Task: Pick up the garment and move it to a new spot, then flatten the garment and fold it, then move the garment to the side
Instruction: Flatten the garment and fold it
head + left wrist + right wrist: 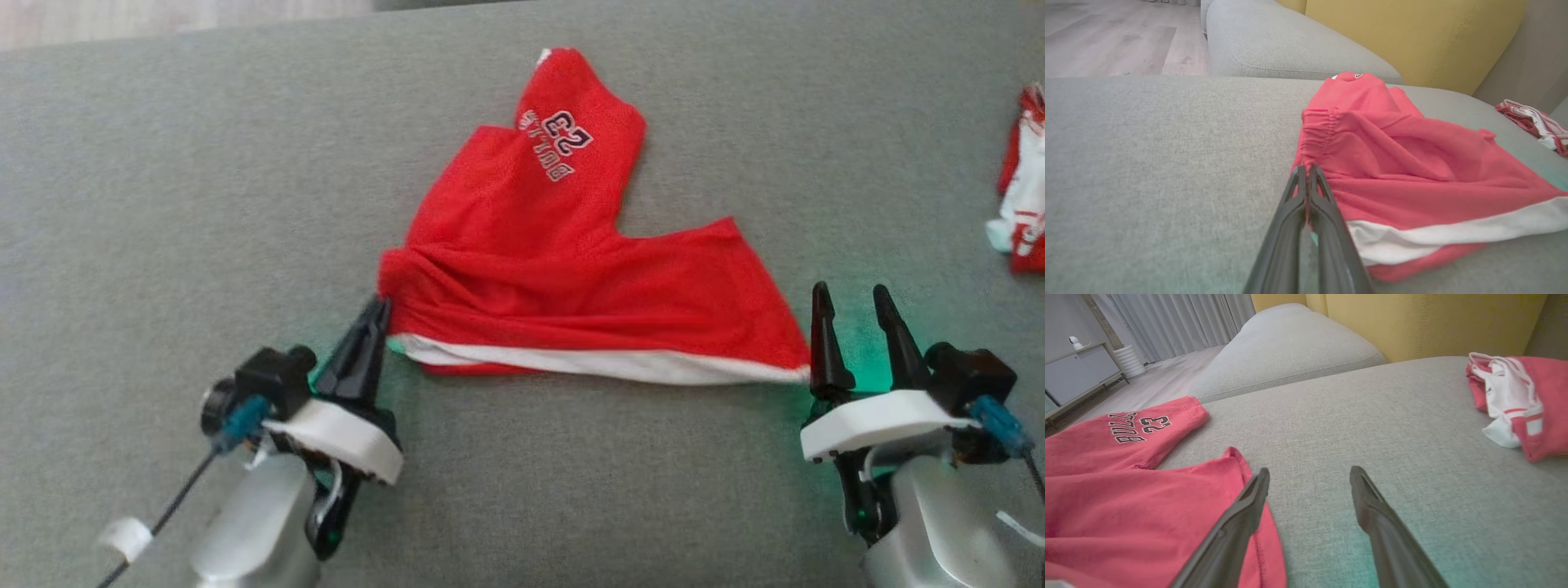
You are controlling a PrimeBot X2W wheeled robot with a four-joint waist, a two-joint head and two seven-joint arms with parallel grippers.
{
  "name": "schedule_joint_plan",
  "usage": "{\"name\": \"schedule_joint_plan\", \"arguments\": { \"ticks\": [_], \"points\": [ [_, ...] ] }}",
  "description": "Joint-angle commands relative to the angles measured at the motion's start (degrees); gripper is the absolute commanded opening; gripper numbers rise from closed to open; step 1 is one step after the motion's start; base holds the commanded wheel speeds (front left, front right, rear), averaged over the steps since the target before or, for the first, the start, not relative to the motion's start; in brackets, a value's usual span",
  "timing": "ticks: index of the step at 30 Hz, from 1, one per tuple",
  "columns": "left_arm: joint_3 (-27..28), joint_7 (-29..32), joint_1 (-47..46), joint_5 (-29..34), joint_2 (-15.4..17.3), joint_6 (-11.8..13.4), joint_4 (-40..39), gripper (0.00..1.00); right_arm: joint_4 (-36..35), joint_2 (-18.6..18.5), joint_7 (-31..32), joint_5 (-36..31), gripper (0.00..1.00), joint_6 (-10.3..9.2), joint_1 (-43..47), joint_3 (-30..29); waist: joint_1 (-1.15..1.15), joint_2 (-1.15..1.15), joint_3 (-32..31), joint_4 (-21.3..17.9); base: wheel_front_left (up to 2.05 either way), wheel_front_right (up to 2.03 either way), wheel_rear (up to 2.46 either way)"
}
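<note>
Now we are pinching our left gripper (pixel 380 306) fully closed on the gathered left corner of the red Bulls 23 shorts (pixel 555 269), with the wrinkles in the fabric converging on its tips. We are holding our right gripper (pixel 851 294) wide apart and gripping nothing with it. Its left finger is resting against the shorts' right corner, and its other finger is hanging over the bare grey sofa cushion (pixel 204 204). The shorts are lying spread near the cushion's middle, white band toward us. A crumpled red-and-white garment (pixel 1024 196) is sitting at the cushion's right edge, well apart.
</note>
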Motion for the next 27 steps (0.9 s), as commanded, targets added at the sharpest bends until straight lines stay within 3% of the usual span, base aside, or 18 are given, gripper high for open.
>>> {"name": "schedule_joint_plan", "arguments": {
  "ticks": [1, 7, 8, 9, 10, 18, 27],
  "points": [
    [3.01, -0.55, -1.88, 1.01, 0.51, 0.75, 0.74, 0.0, -1.85, -0.21, -0.38, 0.27, 1.0, -0.05, -1.91, 1.2, 0.0, 0.0, 0.36, -0.82, 0.0, 0.0, 0.0],
    [4.59, -0.55, -3.51, 3.05, -0.27, 0.78, 6.59, 0.01, -2.14, -0.21, -0.38, 0.44, 1.0, -0.05, -1.63, 1.06, 0.0, 0.0, -0.05, -1.42, 0.0, 0.0, 0.0],
    [5.04, -0.55, -3.61, 3.3, -0.45, 0.95, 7.38, 0.32, -2.23, -0.21, -0.38, 0.47, 1.0, -0.05, -1.62, 1.04, 0.0, 0.0, -0.23, -1.4, 0.0, 0.0, 0.0],
    [5.55, -0.55, -3.65, 3.59, -0.66, 1.14, 7.8, 0.52, -2.48, -0.21, -0.38, 0.47, 1.0, -0.05, -1.58, 1.0, 0.0, 0.0, -0.5, -1.31, 0.0, 0.0, 0.0],
    [6.22, -0.55, -3.53, 3.86, -0.89, 1.47, 7.89, 1.0, -2.75, -0.21, -0.38, 0.36, 1.0, -0.05, -1.47, 1.03, 0.0, 0.0, -0.79, -1.18, 0.0, 0.0, 0.0],
    [15.24, -0.55, 4.55, 7.8, -1.93, 5.59, -0.66, 1.0, -8.37, -0.21, -0.38, -2.25, 1.0, -0.05, 0.93, 2.26, 0.0, 0.0, -4.69, 0.28, 0.0, 0.0, 0.0],
    [21.36, -0.55, 19.08, 14.96, -3.85, 5.36, -11.04, 1.0, -8.07, -0.21, -0.38, -2.67, 1.0, -0.05, 7.21, 2.89, 0.0, 0.0, -10.72, 1.99, 0.0, 0.0, 0.0]
  ]
}}
